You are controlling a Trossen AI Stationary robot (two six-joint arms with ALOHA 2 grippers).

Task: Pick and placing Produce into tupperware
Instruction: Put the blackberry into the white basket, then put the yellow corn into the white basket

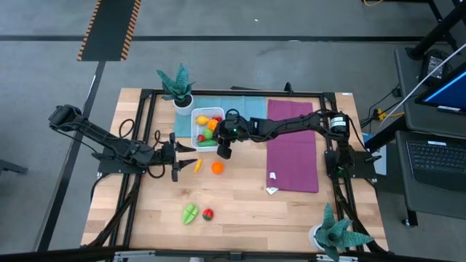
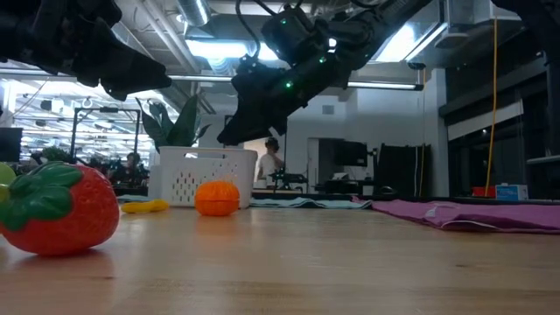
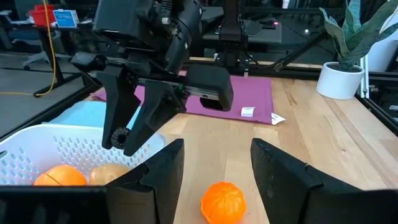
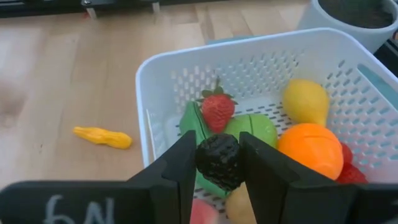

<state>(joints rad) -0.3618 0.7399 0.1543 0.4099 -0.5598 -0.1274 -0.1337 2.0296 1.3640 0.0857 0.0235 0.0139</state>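
The basket (image 1: 206, 116) sits near the table's (image 1: 240, 211) back edge beside a potted plant (image 1: 178, 86), holding several toy fruits. The right gripper (image 4: 219, 163) hovers over its rim, pinching a dark berry (image 4: 219, 160). The left gripper (image 3: 214, 163), jaws spread and empty, faces a loose orange (image 3: 224, 201). A yellow piece (image 4: 103, 137) lies just outside the basket.

baskets: 1 (image 1: 198, 116) | potted plants: 2 (image 1: 177, 86) | purple cloths: 1 (image 1: 291, 149) | loose table produce: 4 (image 1: 217, 167)
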